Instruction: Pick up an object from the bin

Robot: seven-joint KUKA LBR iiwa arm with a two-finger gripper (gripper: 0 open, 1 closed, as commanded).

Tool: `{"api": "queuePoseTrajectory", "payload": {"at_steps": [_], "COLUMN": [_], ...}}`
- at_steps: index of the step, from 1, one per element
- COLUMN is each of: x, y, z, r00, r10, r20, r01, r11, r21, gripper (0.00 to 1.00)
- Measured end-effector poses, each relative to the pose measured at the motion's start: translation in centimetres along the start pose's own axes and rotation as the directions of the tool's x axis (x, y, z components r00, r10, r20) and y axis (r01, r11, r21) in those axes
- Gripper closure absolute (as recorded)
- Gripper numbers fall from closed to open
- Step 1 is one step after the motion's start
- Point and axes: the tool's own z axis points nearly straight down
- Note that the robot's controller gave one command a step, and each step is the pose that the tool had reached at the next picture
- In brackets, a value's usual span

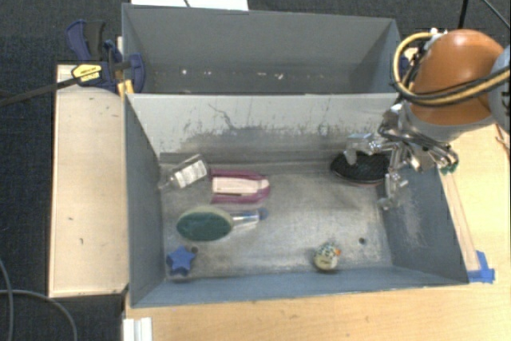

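My gripper [375,168] hangs at the back right of the bin, and its two metal fingers stand apart, open. One fingertip [357,146] reaches over the far edge of a flat black round thing [355,169] lying on the floor by the back wall. The other fingertip [390,192] points down just to the right of it. I see nothing gripped between the fingers. A small round speckled thing [326,256] lies nearer the front, left of and below the gripper.
On the left side of the bin lie a clear little bottle [187,172], a pink and white flat pack [239,186], a dark green oval brush with a clear handle [212,224] and a blue star-shaped piece [181,259]. The arm's orange cover sits above the right wall.
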Motion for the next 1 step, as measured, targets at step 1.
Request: {"api": "queuePoseTrajectory", "payload": {"at_steps": [1], "x": [1.02], "y": [-1.78], "z": [2.78], "r00": [0.984], "r10": [0.177], "r20": [-0.001], "r01": [-0.177], "r11": [0.984], "r21": [0.001], "gripper": [0.00]}}
